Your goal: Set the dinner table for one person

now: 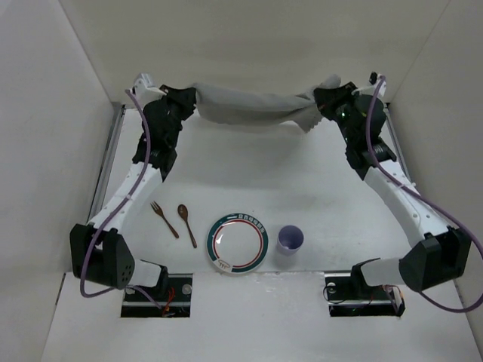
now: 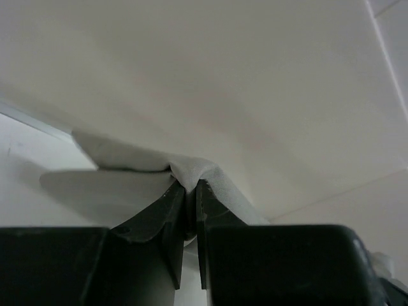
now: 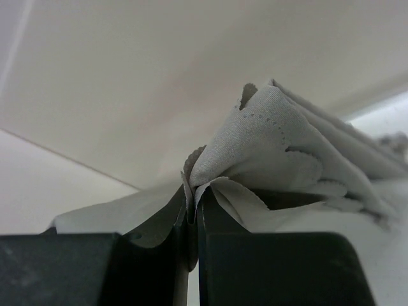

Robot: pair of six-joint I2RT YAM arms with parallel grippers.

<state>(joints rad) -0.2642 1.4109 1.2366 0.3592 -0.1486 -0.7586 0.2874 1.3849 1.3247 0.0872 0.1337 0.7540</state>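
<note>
White dinner tabletop [image 1: 302, 177] spreads under everything, and at its far edge the left pincer [image 1: 193, 98] and right pincer [image 1: 324, 99] each pinch a corner of the sagging grey cloth mat [image 1: 249, 111] — thin bites, so one slip could drop it crooked.

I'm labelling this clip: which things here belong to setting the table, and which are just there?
In the job: mat, plate, cup, fork, spoon, table, left claw, right claw.
Just there: cables, walls.
</note>
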